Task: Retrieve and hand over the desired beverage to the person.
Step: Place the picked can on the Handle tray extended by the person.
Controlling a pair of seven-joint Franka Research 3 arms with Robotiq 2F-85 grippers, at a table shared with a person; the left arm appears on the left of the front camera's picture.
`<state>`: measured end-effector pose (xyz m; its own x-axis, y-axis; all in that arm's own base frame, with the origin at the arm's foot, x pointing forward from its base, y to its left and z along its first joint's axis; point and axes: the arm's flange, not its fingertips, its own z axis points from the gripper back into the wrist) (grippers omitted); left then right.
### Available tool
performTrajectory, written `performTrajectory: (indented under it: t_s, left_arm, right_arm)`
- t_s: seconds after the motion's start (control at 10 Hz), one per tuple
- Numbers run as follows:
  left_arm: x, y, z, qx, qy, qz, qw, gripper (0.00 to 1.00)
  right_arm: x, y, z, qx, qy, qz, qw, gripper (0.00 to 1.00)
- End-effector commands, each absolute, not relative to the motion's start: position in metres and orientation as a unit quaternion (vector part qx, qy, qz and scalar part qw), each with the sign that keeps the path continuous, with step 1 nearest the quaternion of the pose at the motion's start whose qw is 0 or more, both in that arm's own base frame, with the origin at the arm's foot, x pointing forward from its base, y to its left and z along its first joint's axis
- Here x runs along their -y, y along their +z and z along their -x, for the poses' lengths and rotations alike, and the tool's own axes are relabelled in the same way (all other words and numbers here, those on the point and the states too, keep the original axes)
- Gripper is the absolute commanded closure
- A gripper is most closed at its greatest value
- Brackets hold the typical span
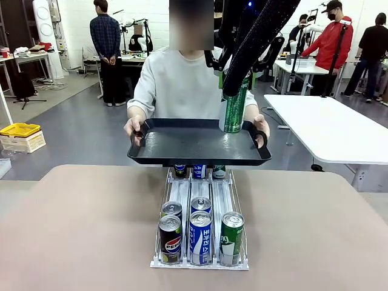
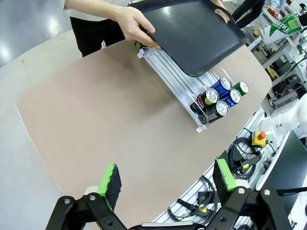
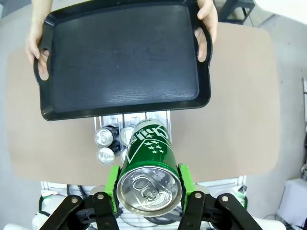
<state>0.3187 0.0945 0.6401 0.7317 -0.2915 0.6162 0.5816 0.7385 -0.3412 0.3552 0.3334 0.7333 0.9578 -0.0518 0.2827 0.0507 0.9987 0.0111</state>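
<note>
One tall green metal can (image 1: pixel 234 115), upright at upper centre, pinched by right gripper (image 3: pixel 148 186); left gripper (image 2: pixel 168 179) fingers spread.

Glossy metal can (image 3: pixel 149 158), grainy plastic tray (image 3: pixel 120 62)

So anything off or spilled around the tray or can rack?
Nothing stands out. The right gripper holds the green drink can upright over the black plastic tray, which the person holds level. The cans in the three-lane table rack stand upright; no spill or damage.
</note>
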Motion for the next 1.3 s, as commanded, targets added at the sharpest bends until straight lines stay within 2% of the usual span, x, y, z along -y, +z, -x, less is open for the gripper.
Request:
performTrajectory:
  t_s: [0.0, 0.1, 0.2, 0.4, 0.7, 0.9, 1.2]
  left_arm:
    - [-0.097, 0.641, -0.318, 0.273, -0.251, 0.27, 0.889, 0.0]
    - [-0.097, 0.641, -0.318, 0.273, -0.251, 0.27, 0.889, 0.0]
    - [-0.097, 0.641, -0.318, 0.273, -0.251, 0.27, 0.889, 0.0]
    - [-0.097, 0.641, -0.318, 0.273, -0.251, 0.27, 0.889, 0.0]
    - [-0.097, 0.641, -0.318, 0.273, -0.251, 0.27, 0.889, 0.0]
    - [-0.097, 0.641, -0.318, 0.273, -0.251, 0.27, 0.889, 0.0]
    - [-0.097, 0.641, -0.318, 0.273, -0.251, 0.27, 0.889, 0.0]
  right_arm:
    - [-0.331, 0.735, -0.352, 0.154, -0.035, 0.006, 0.987, 1.0]
    - [-0.331, 0.735, -0.352, 0.154, -0.035, 0.006, 0.987, 1.0]
    - [-0.333, 0.733, -0.355, 0.143, -0.026, -0.002, 0.989, 0.42]
    - [-0.324, 0.741, -0.418, 0.138, -0.04, -0.029, 0.989, 0.42]
    - [-0.319, 0.73, -0.487, 0.108, -0.057, -0.031, 0.992, 0.42]
    - [-0.313, 0.715, -0.524, 0.066, -0.057, -0.04, 0.995, 0.42]
    - [-0.305, 0.681, -0.56, 0.077, -0.073, -0.035, 0.994, 0.42]
